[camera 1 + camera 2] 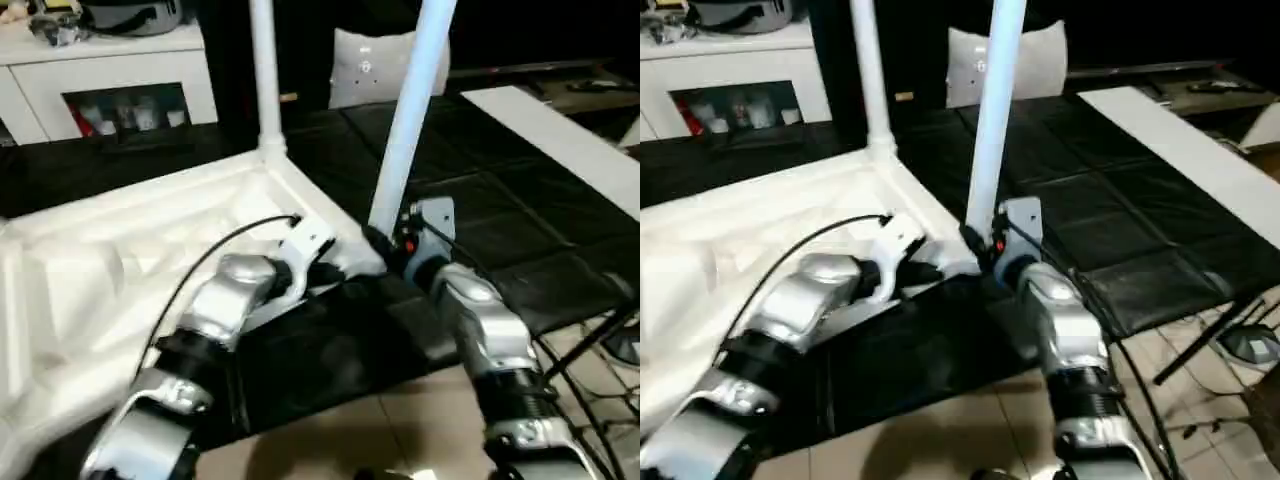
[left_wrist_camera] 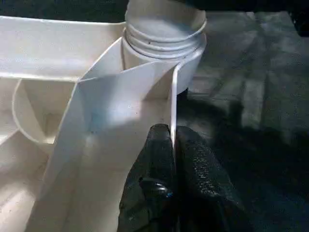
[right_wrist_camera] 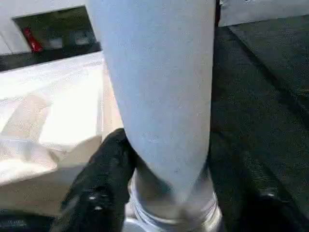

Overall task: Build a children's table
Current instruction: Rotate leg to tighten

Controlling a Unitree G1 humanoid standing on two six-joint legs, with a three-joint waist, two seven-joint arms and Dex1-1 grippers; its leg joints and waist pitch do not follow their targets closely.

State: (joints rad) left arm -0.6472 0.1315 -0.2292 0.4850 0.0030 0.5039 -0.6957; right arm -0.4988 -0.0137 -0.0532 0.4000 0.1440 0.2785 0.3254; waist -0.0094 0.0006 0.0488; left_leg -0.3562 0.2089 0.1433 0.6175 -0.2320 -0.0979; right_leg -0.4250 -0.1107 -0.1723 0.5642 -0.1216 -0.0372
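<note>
Your left pincer (image 2: 174, 145) clamped on the upturned tabletop's (image 1: 130, 250) rim, corner socket (image 2: 164, 46) just ahead holding a leg (image 1: 415, 110), your right pincer (image 3: 169, 193) gripping that leg's base, second leg (image 1: 264, 70) standing beyond.

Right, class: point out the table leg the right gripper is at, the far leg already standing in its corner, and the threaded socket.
near table leg (image 1: 415, 110), left eye view, mid-shaft
far table leg (image 1: 264, 70), left eye view, shaft above its corner
threaded corner socket (image 2: 164, 36), left wrist view, threaded collar
</note>
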